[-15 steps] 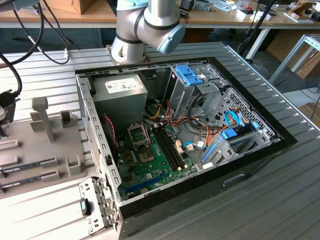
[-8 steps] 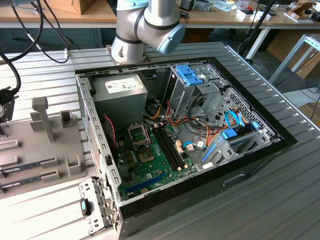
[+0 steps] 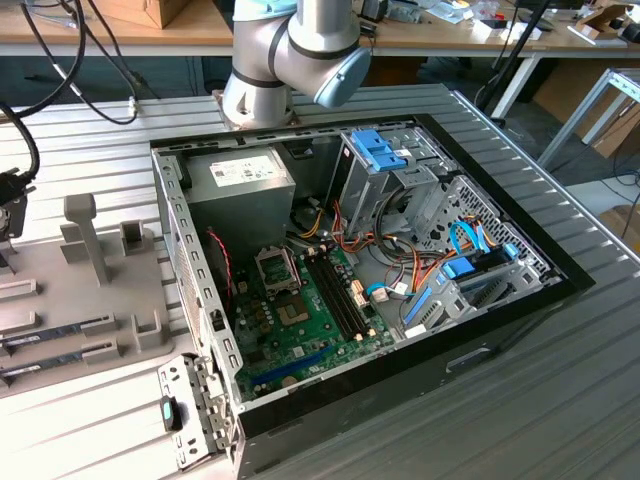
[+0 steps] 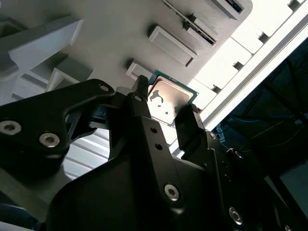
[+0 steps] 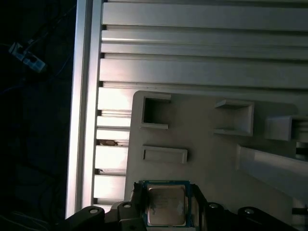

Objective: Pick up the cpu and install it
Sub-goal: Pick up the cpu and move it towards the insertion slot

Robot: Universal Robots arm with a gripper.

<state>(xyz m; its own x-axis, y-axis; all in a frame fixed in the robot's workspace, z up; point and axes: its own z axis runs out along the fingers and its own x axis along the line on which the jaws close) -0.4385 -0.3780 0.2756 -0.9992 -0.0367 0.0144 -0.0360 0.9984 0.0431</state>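
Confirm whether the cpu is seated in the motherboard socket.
No, the cpu sits at the hand, over the grey tray, outside the computer case.

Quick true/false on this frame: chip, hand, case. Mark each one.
1. The chip is seated in the motherboard. False: both wrist views show the chip at the hand, over the grey tray.
2. The computer case lies open with the motherboard showing. True: in the exterior view the computer case has its side off and the green motherboard is exposed.
3. The chip has a silvery top and a thin green rim. True.
4. The power supply sits outside the case on the table. False: the power supply is inside the case, in the corner by the arm's base.
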